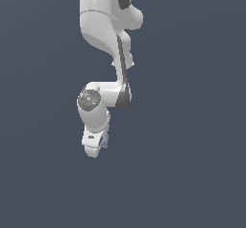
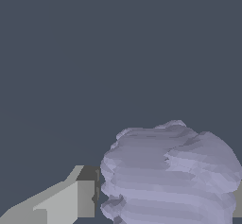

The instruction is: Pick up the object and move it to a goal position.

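My arm comes down from the top of the exterior view, left of centre, white links bending at a grey-capped joint, and my claw point(image 1: 96, 147) ends up in the lower-middle part of that frame, a little left of centre. Right at its tip, a small pale lavender block point(image 1: 104, 141) peeks out on the side toward the exterior view's right, tucked against the white fingers. From my wrist camera that block point(image 2: 172, 173) looms huge and lumpy, ridged like stacked layers, with one grey finger point(image 2: 71, 202) pressed right up against its side and a sliver of a second grey pad at the frame's edge on the other side. So my claw is clamped on the block. Everything around is flat dark slate-blue, with no visible counter edge.
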Controlling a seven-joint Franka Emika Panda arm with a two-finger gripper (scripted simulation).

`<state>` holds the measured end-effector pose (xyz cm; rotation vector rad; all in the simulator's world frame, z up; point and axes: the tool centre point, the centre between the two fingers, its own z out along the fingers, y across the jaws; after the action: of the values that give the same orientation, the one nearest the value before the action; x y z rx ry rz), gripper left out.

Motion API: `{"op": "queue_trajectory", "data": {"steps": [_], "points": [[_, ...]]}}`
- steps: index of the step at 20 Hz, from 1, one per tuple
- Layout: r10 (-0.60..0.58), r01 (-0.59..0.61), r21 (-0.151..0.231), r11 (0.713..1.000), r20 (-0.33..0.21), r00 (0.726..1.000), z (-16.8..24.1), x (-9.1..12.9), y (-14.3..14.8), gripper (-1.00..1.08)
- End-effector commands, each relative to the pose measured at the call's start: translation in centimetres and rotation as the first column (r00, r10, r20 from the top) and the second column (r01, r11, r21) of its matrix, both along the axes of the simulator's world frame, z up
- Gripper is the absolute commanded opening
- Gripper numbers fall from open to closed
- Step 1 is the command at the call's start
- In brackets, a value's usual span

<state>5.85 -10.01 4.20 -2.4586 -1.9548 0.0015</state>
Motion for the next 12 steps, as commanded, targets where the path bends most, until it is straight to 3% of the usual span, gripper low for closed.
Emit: {"op": "queue_trajectory", "data": {"steps": [1,7,12], "points": [[0.001,-0.001,0.000,1.000,0.001,1.000,0.4,0.0,0.4,-1.00],[0.000,0.000,-0.001,1.000,0.001,1.000,2.7,-0.6,2.9,-1.00],[0.001,-0.001,-0.002,1.000,0.000,1.000,6.1,-1.3,6.6,-1.00]]}}
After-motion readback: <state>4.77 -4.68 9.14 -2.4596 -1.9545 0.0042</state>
